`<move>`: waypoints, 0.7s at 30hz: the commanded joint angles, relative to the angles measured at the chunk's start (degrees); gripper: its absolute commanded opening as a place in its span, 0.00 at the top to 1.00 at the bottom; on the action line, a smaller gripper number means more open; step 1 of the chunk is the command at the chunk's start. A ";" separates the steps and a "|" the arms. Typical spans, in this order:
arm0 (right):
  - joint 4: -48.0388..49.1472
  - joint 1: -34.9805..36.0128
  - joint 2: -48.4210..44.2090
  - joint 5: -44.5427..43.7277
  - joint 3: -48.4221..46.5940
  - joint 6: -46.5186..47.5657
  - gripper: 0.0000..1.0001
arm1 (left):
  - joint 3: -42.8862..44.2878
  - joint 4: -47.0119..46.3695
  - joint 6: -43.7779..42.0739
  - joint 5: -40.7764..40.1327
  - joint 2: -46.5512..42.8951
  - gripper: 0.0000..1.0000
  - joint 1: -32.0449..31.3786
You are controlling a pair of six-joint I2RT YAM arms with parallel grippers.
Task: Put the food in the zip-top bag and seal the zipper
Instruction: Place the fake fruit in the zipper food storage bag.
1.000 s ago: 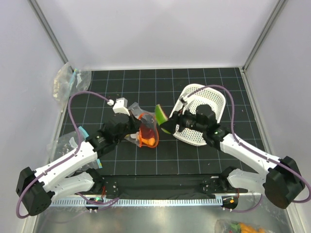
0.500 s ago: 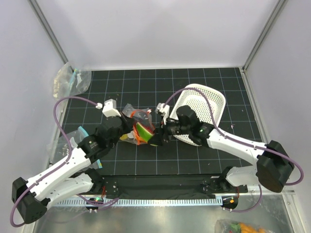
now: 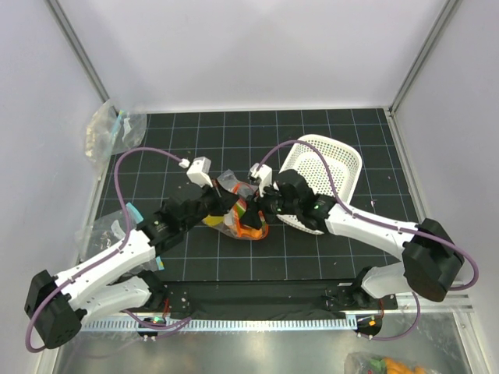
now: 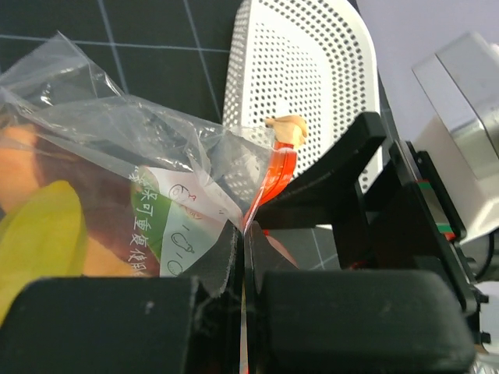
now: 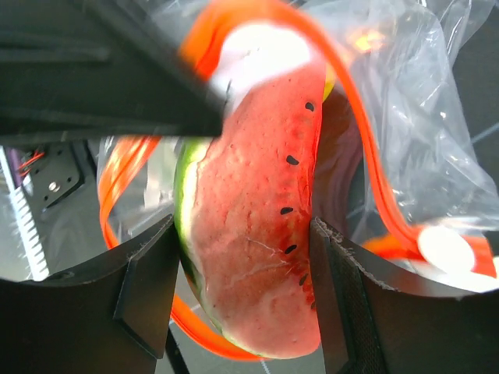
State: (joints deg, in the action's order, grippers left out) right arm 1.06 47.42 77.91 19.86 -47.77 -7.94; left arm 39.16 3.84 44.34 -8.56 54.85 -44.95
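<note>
A: What does the bag look like?
B: Thin clear plastic, glossy and full of creases. Its zipper is a smooth orange-red plastic strip, half see-through and shiny. A printed label, paper by the look of it, shows through the film.
A: And the watermelon slice?
B: Hard plastic, matt, with a faintly pitted red face and painted black seeds. The lemon looks smooth.
A: The rest?
B: The basket is white perforated plastic, matt. The right gripper has dull black plastic fingers. The table is a matt black sheet with pale grid lines.
</note>
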 commanded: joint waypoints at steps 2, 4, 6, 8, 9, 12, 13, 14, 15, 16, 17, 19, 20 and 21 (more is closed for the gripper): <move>3.33 0.04 -2.85 -4.83 -0.13 -0.93 0.45 | 1.54 -6.73 -0.66 7.41 0.96 1.00 -0.40; 3.77 -0.04 -3.55 -5.26 0.48 -1.02 0.32 | 1.01 -6.74 -0.39 6.10 0.61 1.00 -0.32; 4.04 0.04 -4.08 -5.53 1.01 -0.93 0.27 | 0.40 -6.30 0.66 3.74 0.08 1.00 -0.40; 4.21 0.04 -4.78 -5.62 1.10 -0.84 0.21 | 0.92 -4.02 0.93 -0.74 -0.18 0.99 -0.40; 4.04 0.04 -5.05 -5.53 1.27 -0.67 0.20 | 1.44 -1.75 1.01 -2.41 -0.01 0.99 -0.40; 4.13 0.13 -5.58 -5.79 1.63 -0.41 0.19 | 2.59 2.57 1.45 -7.08 0.08 0.99 -0.14; 4.13 0.04 -5.58 -5.79 1.63 -0.40 0.18 | 2.68 2.75 1.72 -7.35 0.17 0.99 -0.14; 4.21 0.04 -5.66 -5.62 1.54 -0.40 0.18 | 2.51 2.67 1.98 -7.35 0.17 0.99 0.03; 4.13 0.04 -5.75 -5.62 1.45 -0.32 0.18 | 2.50 2.67 2.33 -7.44 0.08 0.99 0.12; 4.04 0.04 -5.75 -5.71 1.45 -0.32 0.19 | 2.50 2.76 2.33 -7.53 0.08 0.99 0.12; 3.95 0.04 -6.19 -5.97 1.54 -0.32 0.20 | 2.50 3.02 2.42 -7.79 0.08 0.99 0.21; 4.12 0.04 -6.45 -7.11 1.80 -0.40 0.23 | 2.50 3.72 2.77 -8.84 -0.01 0.99 0.39; 4.13 0.04 -6.80 -7.72 1.98 -0.40 0.23 | 2.50 4.07 2.86 -10.32 -0.35 0.99 0.48; 4.21 0.04 -7.15 -8.34 2.06 -0.58 0.25 | 2.50 4.60 3.12 -11.12 -0.53 0.99 0.39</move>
State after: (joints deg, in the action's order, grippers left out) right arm 2.94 47.42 73.45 14.09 -46.24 -8.75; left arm 39.31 8.03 46.39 -15.35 55.99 -44.88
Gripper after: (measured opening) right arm 0.768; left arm 0.011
